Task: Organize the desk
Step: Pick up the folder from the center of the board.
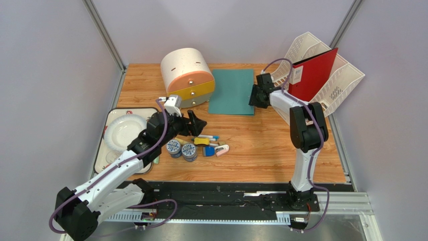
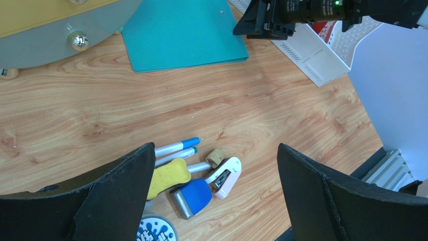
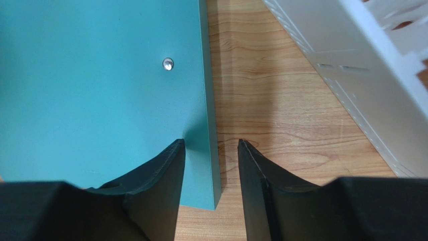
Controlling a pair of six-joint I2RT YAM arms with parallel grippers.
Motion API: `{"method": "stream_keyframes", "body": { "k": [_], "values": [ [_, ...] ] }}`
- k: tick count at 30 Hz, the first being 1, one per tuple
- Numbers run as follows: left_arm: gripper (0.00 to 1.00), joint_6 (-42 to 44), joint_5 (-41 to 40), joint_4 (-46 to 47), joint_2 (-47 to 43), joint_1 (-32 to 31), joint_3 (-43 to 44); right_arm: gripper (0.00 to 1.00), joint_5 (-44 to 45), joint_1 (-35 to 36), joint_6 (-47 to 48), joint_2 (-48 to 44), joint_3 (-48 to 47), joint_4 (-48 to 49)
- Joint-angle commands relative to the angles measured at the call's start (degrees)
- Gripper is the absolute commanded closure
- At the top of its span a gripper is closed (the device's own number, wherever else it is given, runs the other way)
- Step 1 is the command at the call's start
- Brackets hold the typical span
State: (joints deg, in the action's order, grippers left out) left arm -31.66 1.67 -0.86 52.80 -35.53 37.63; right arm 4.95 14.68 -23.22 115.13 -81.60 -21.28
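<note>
Your left gripper (image 1: 197,123) is hanging spread wide and holding nothing. It is hovering over the desk (image 1: 261,145), the wood-grain top lying under both arms. Directly beneath its fingers (image 2: 120,191) a cluster of small things is lying: two blue-capped markers (image 2: 176,148), a yellow eraser (image 2: 168,175) and a white stapler (image 2: 225,174). Ahead of it, a round drawer unit (image 1: 187,76) is standing.

Your right gripper (image 3: 211,145) is reaching down at the edge of a teal folder (image 1: 232,91) that is lying flat on the desk. One finger (image 3: 161,186) is sitting over the folder's cover, the other over bare wood just beside it, so the edge is running between them. The jaws are standing narrow, but they are not yet pinching the folder. Off to its outer side, a white file rack (image 1: 341,80) is holding a red folder (image 1: 314,75).
</note>
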Motion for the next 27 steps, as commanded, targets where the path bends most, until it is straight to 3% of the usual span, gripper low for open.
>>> {"method": "stream_keyframes", "body": {
  "k": [1,10,14,27],
  "values": [
    [0.01,0.19,0.87,2.36,-2.08,-0.16,-0.45,0.57,-2.14,-0.44,1.51,0.88,-1.9,-0.52],
    [0.01,-0.16,2.02,2.27,-2.43,-0.16,-0.98,0.68,-3.98,-0.44,1.08,1.41,4.61,0.27],
    [0.01,-0.6,1.93,2.8,-2.87,-0.07,-1.94,0.85,-3.98,-0.44,0.81,1.32,7.33,0.45],
    [0.01,-0.6,2.46,2.8,-2.0,-0.15,-2.73,1.0,-3.1,-0.26,0.46,-4.82,17.08,-1.58]
  ]
}}
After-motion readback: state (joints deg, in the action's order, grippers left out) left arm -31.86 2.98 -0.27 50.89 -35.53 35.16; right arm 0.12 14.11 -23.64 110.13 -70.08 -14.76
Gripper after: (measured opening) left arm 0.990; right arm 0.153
